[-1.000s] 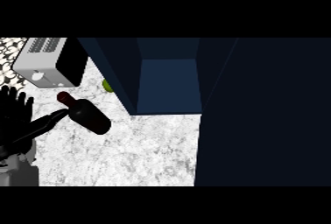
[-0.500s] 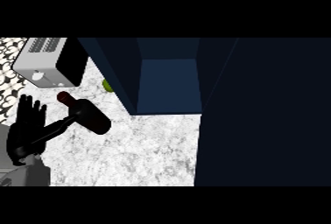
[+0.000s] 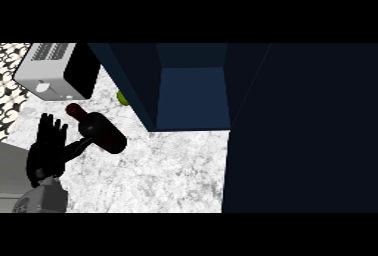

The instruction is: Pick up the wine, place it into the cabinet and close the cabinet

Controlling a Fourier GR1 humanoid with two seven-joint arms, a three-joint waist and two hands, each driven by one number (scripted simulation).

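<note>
The wine bottle [image 3: 101, 131] stands on the counter [image 3: 162, 170] at the left of the view, seen from steeply above: a dark, smooth, rounded body that narrows to a short neck capped in dull red, the cap end pointing up and left toward the toaster. It is outside the cabinet, a little left of the cabinet's open front. Just beside it, on its left, is the left hand [image 3: 50, 150], black and glossy, its fingers straight and spread, pointing up the view, while the thumb reaches out to the right and meets the lower side of the bottle; the hand is open and has hold of nothing. Its grey forearm enters from the lower left corner. The counter is pale stone with a grey mottled, speckled pattern. The cabinet [image 3: 192, 90] is a deep navy box with flat, plain panels, its lighter blue inside showing as a tall rectangle, and its door [image 3: 303, 130] fills the right side of the view as one broad dark slab. A small green object [image 3: 122, 97] peeks from behind the cabinet's left edge. The toaster [image 3: 59, 70] is a boxy shape with a white top, ribbed slots and a black side.
</note>
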